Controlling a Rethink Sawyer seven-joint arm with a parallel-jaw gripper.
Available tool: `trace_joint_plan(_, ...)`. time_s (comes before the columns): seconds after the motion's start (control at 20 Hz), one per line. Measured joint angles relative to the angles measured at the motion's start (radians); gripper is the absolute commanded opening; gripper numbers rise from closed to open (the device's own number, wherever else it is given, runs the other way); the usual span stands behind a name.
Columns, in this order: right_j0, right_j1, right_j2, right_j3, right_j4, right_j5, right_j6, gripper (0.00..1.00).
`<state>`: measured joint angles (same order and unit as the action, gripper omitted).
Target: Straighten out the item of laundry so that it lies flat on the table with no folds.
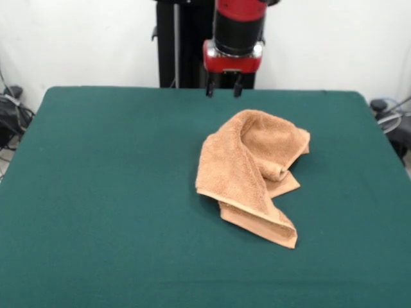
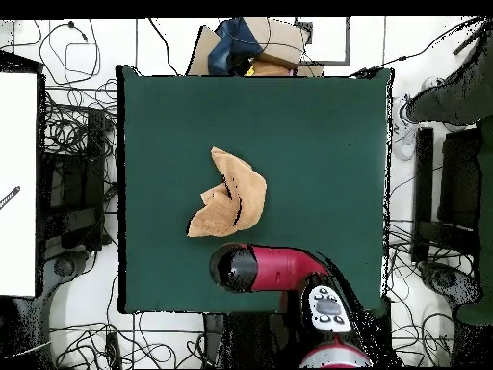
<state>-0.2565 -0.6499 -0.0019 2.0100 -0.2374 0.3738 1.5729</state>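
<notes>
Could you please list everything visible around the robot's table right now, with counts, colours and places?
towel: one, light orange-brown, crumpled and folded over itself, right of the table's middle in the front view.
table: one, dark green, fills most of both views.
cables: many, dark, on the floor beside the table in the overhead view.
boxes: a few, brown and blue, past the table's far edge from the robot.
arm: one, red and black, above the table edge nearest its base.
tool: one, black tips, open, hanging above the table behind the towel.

dark green table [image 1: 96, 212], crumpled orange-brown towel [image 1: 247, 167] on it
</notes>
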Motion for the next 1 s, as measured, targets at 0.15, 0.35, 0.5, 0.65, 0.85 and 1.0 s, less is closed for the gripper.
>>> trace_joint_plan(0.15, 0.006, 0.028, 0.004, 0.0, 0.0, -0.045, 0.0, 1.0)
trace_joint_plan(0.35, 0.013, 0.043, 0.008, 0.004, 0.0, -0.074, 0.0, 1.0)
trace_joint_plan(0.5, 0.018, 0.045, 0.009, 0.012, 0.0, -0.079, 0.0, 1.0)
trace_joint_plan(0.65, 0.018, 0.045, 0.014, 0.014, 0.0, -0.079, 0.0, 1.0)
trace_joint_plan(0.85, 0.018, 0.05, 0.019, 0.014, 0.001, -0.082, 0.0, 1.0)
trace_joint_plan(1.0, 0.019, 0.062, 0.022, 0.014, 0.001, -0.092, 0.0, 1.0)
